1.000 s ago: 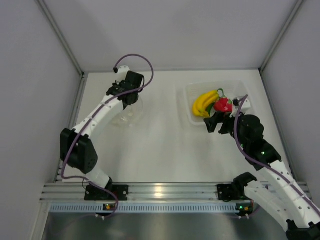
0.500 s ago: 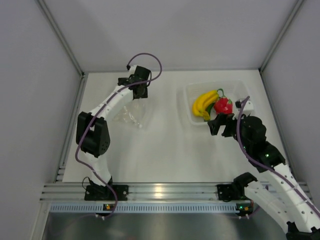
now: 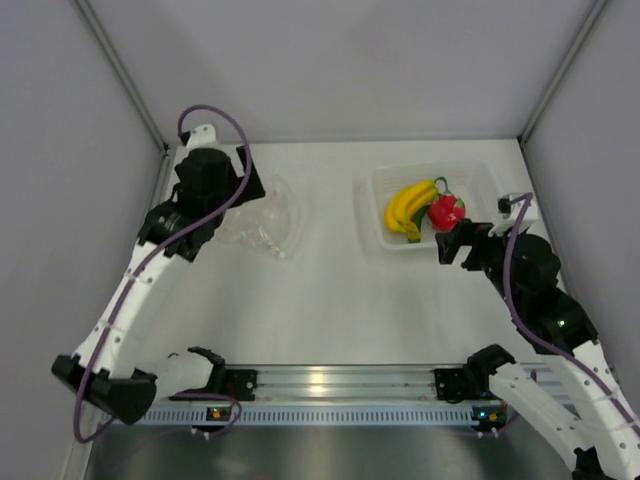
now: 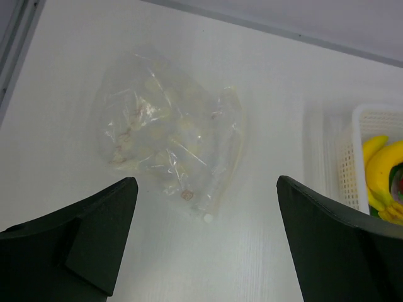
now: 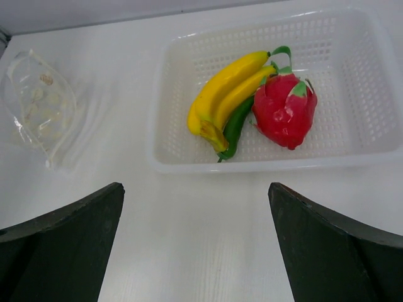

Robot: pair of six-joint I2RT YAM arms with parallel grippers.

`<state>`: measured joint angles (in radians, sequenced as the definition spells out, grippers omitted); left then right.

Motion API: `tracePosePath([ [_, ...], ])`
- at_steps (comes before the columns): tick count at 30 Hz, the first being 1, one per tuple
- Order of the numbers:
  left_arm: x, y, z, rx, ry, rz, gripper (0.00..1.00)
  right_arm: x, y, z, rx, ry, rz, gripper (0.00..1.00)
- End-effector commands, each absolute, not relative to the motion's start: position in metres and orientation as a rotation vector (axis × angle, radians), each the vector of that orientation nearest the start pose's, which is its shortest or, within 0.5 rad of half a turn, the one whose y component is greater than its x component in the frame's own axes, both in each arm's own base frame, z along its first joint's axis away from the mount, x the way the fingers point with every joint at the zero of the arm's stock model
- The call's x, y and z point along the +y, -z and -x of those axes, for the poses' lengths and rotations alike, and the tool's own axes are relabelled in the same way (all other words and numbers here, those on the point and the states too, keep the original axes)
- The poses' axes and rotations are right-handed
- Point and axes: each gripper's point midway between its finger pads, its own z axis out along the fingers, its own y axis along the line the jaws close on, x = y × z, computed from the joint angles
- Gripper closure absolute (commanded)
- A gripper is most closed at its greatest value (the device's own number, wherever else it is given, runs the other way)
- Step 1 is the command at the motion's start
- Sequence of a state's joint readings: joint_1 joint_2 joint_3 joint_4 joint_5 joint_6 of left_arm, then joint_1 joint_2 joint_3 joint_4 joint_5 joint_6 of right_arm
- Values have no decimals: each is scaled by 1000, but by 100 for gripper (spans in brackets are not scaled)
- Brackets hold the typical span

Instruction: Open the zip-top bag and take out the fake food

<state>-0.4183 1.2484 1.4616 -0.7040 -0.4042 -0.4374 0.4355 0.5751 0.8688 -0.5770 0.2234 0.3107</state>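
The zip-top bag [image 3: 266,224] lies crumpled and flat on the white table at the back left; nothing coloured shows inside it [image 4: 169,148]. My left gripper [image 3: 250,187] hangs just left of the bag, open and apart from it [image 4: 204,186]. The fake food sits in a white perforated basket [image 3: 378,183] at the back right: a yellow banana bunch [image 5: 223,88], a red fruit with green tips [image 5: 284,110] and a green piece [image 5: 236,129]. My right gripper [image 3: 452,243] is open over the table near the basket's front edge, with nothing between its fingers [image 5: 194,186].
The enclosure's grey walls close in on the table at the left, back and right. An aluminium rail [image 3: 320,382] with both arm bases runs along the near edge. Bare white table lies between bag and basket [image 5: 252,167].
The left gripper has opened and let go of the bag, and its arm has swung back to the left. The right gripper has drawn slightly away from the basket.
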Motion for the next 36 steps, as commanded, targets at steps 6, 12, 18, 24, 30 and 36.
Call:
tracePosePath([
  [6,-55,-333,-245,1839,224,247,2,47,-313,-205,1808,-199,-29,1],
  [12,-30,-340,-192,1696,216,149,2,34,-323,-193,1804,-132,2,1],
  [18,4,-344,-149,1639,126,139,2,27,-325,-181,1767,-120,24,1],
  [24,14,-337,-129,1636,133,175,2,29,-315,-176,1752,-155,26,1],
  [30,7,-334,-128,1642,183,167,2,30,-303,-181,1744,-159,3,1],
  [36,7,-335,-128,1636,189,169,2,29,-302,-182,1730,-157,-13,1],
])
